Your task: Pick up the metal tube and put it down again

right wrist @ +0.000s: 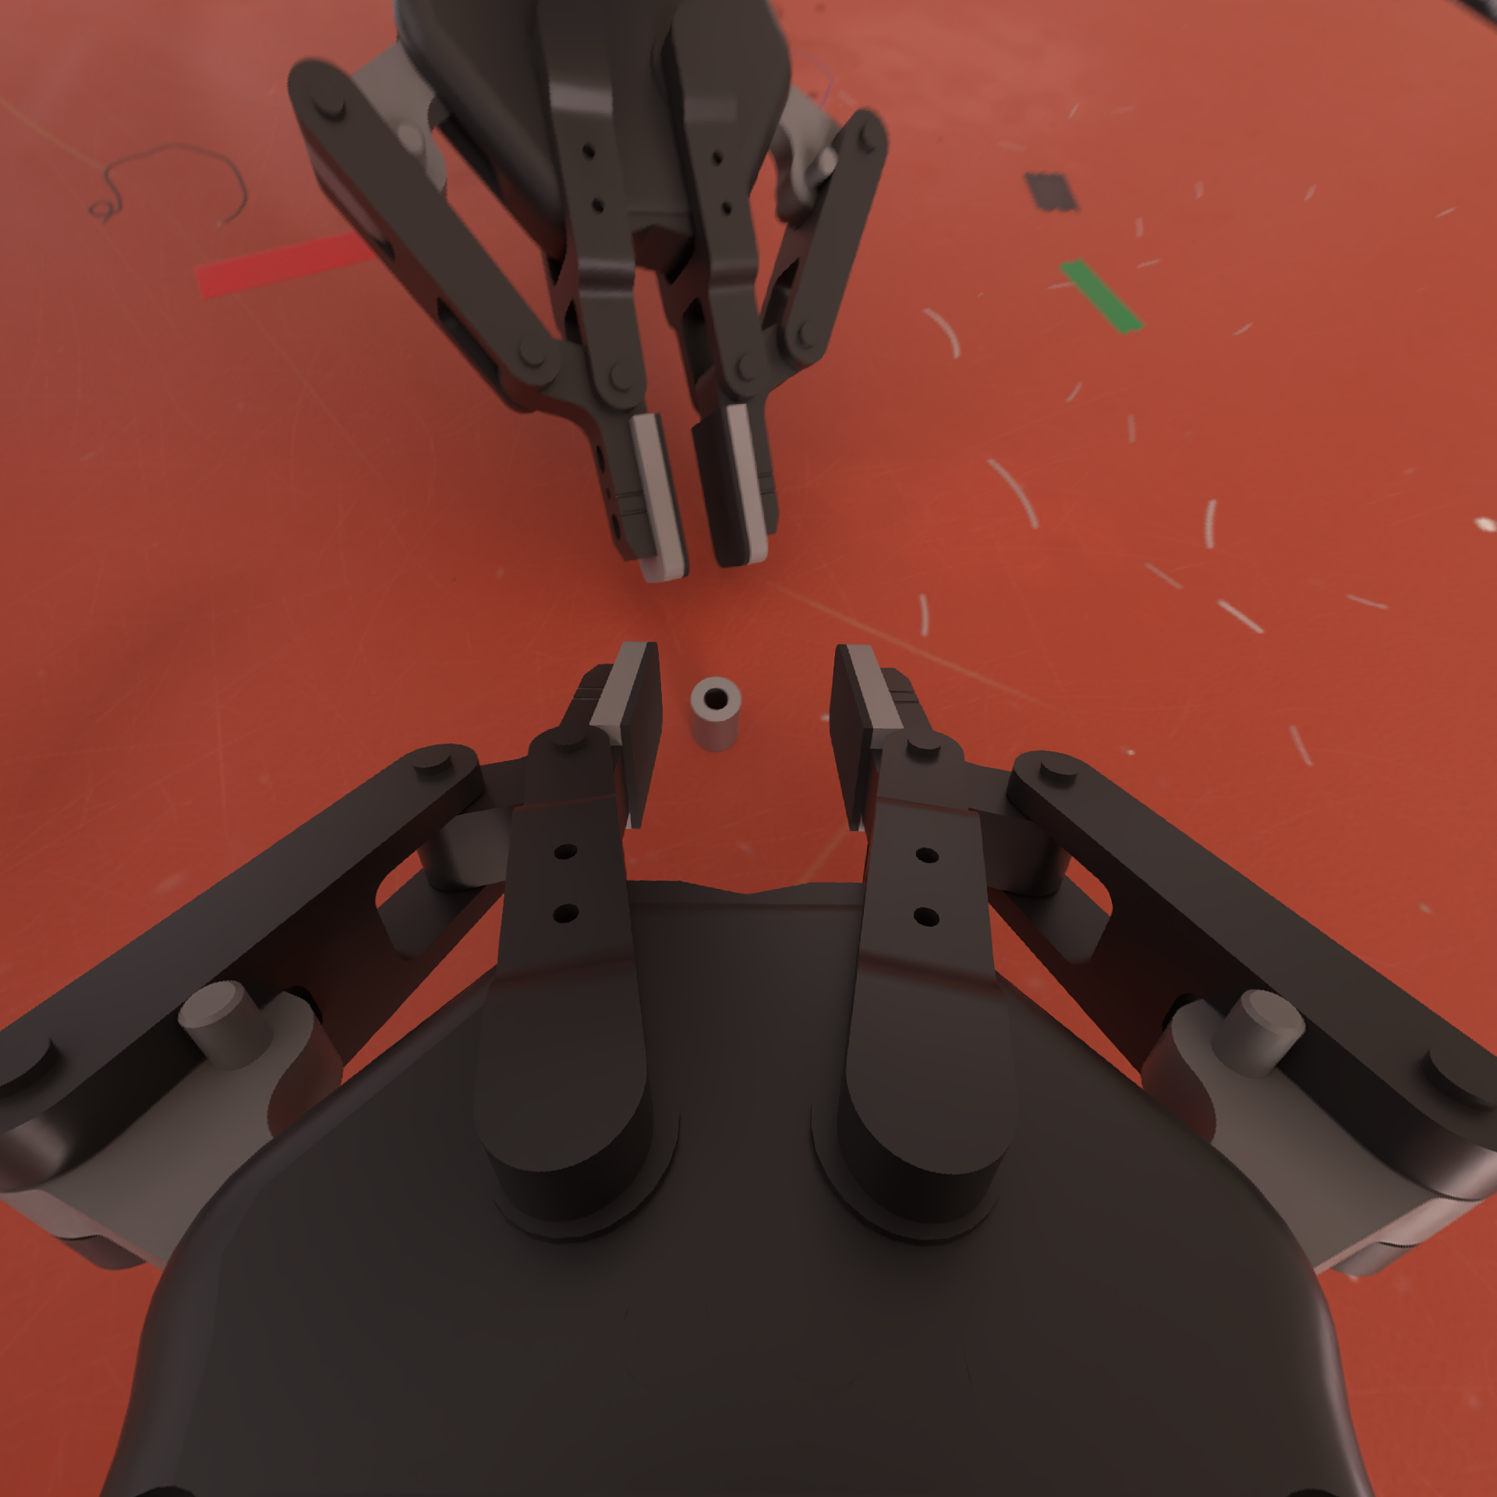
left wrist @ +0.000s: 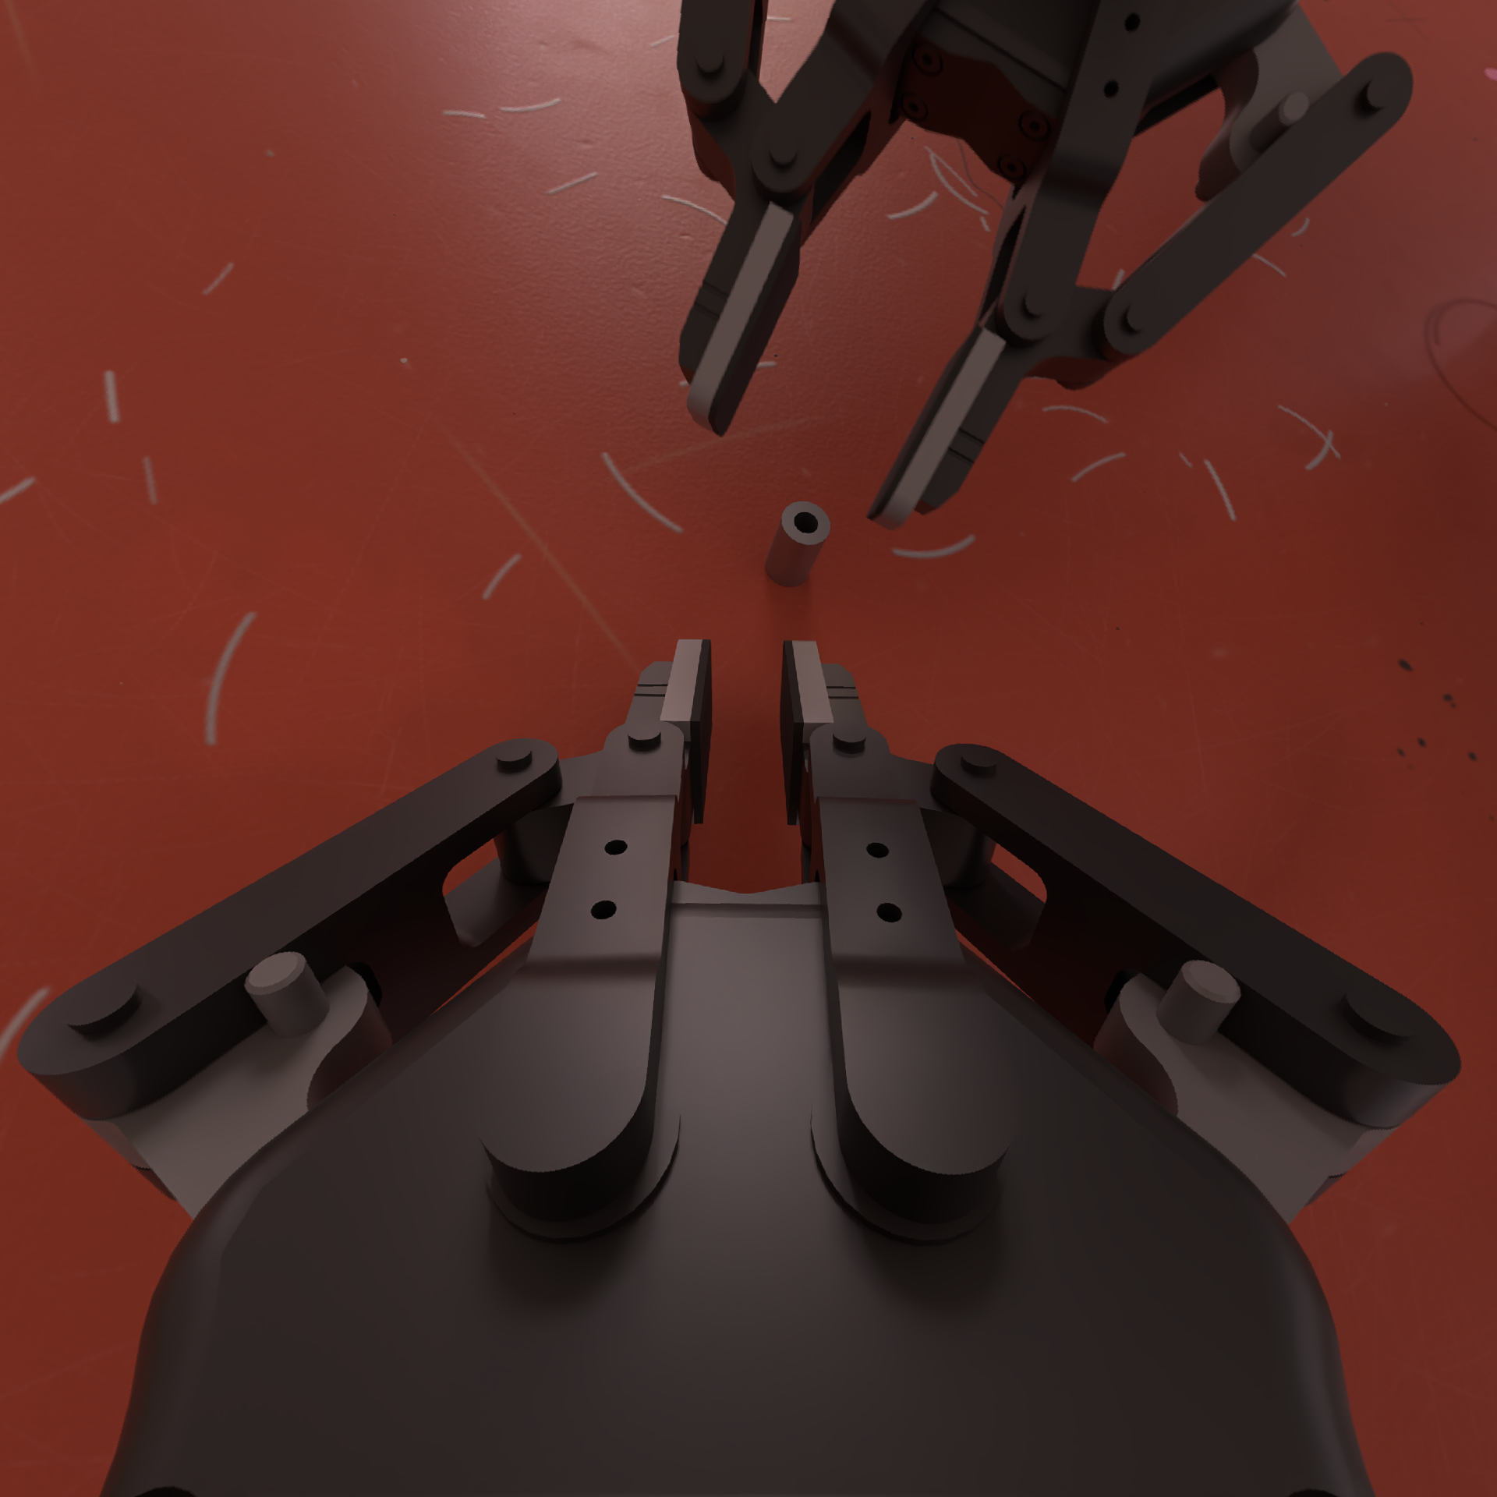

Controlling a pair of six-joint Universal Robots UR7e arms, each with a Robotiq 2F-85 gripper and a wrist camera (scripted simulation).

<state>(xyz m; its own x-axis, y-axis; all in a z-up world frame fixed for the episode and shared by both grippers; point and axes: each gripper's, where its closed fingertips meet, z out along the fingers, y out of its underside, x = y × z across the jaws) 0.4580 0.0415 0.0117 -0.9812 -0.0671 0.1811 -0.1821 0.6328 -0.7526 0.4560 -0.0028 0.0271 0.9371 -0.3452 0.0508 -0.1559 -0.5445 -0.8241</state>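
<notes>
You cannot see any edge or corner of the table (left wrist: 243, 324) in either view; the red top runs off every side. The left gripper (left wrist: 747, 648) body is cut off at the bottom of its own view, and the right gripper (right wrist: 745, 652) likewise in its view. Seen from the left wrist, the right gripper's upper body leaves the top edge. The tube (right wrist: 716, 713) shows its own foot, so you can tell its contact with the table. A faint ring (left wrist: 1466, 356) at the right edge is cut off. The dark patch (right wrist: 1051, 192) is too small to identify.
</notes>
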